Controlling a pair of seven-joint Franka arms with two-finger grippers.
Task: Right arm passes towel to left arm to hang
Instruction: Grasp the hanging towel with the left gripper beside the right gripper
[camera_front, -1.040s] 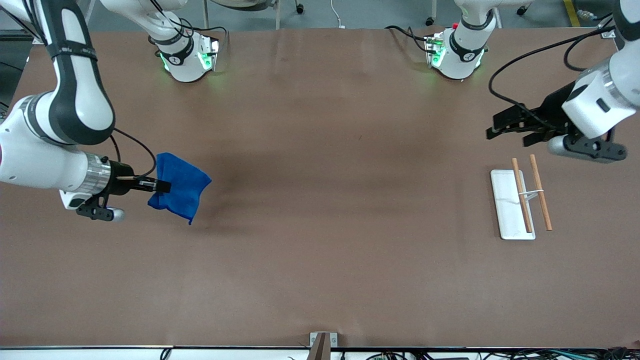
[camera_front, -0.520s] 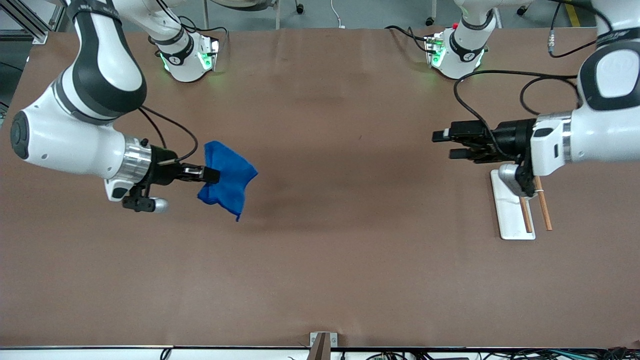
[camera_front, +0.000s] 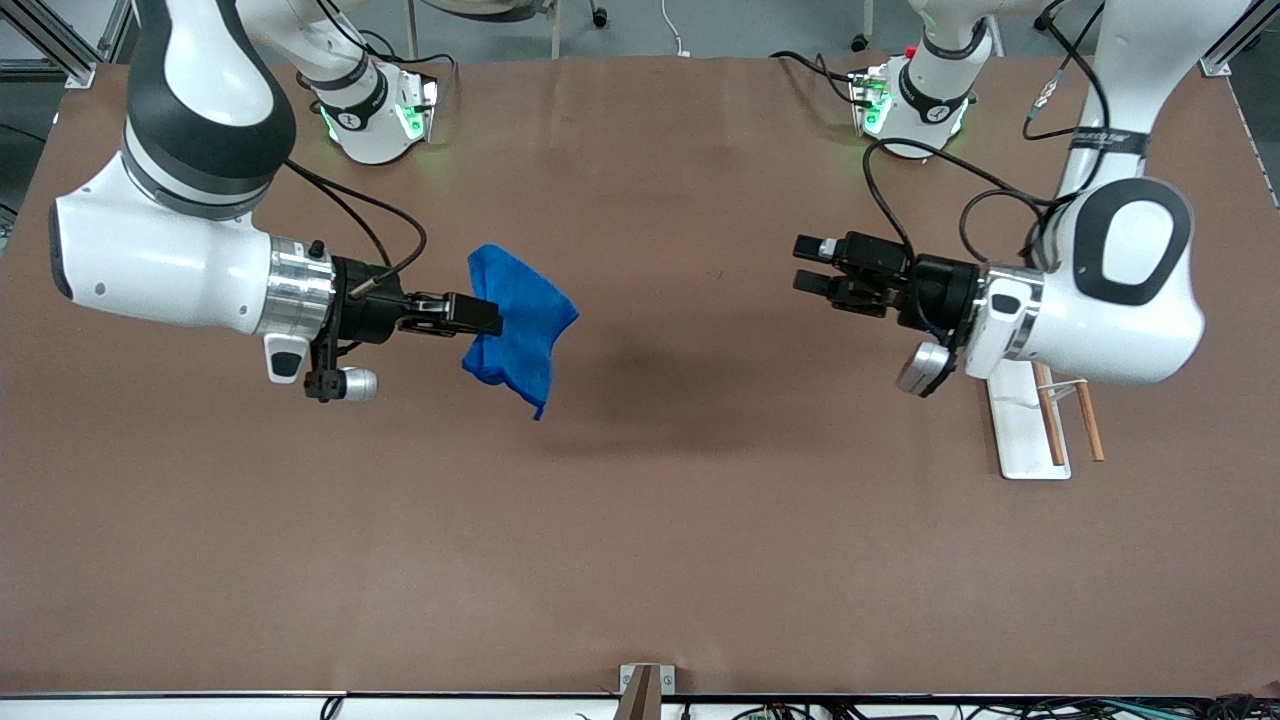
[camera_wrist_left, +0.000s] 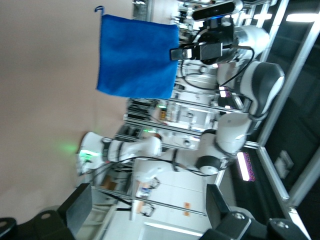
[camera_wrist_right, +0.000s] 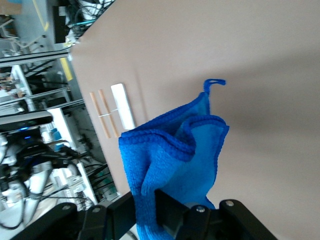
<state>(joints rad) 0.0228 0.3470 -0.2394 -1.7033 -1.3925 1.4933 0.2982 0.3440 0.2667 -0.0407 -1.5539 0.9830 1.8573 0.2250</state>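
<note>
1. While the right gripper (camera_front: 485, 315) pinches the blue towel (camera_front: 522, 325) in the air over the table (camera_front: 640, 520), the front view shows the left gripper (camera_front: 812, 266) facing it, fingers parted and empty, near a white rack (camera_front: 1015, 420).
2. Left wrist view: the towel (camera_wrist_left: 137, 56) hangs flat from the right gripper (camera_wrist_left: 176, 53).
3. Right wrist view: the fingers (camera_wrist_right: 170, 210) clamp bunched towel (camera_wrist_right: 175, 165), its loop tag (camera_wrist_right: 214, 83) free.

- We see a brown table (camera_front: 640, 520) spanning the whole scene.
- We see a white flat base (camera_front: 1018, 430) lying toward the left arm's end of the table.
- We see two wooden rods (camera_front: 1048, 427) side by side, one over the base, one just beside it, joined by a thin white crosspiece.
</note>
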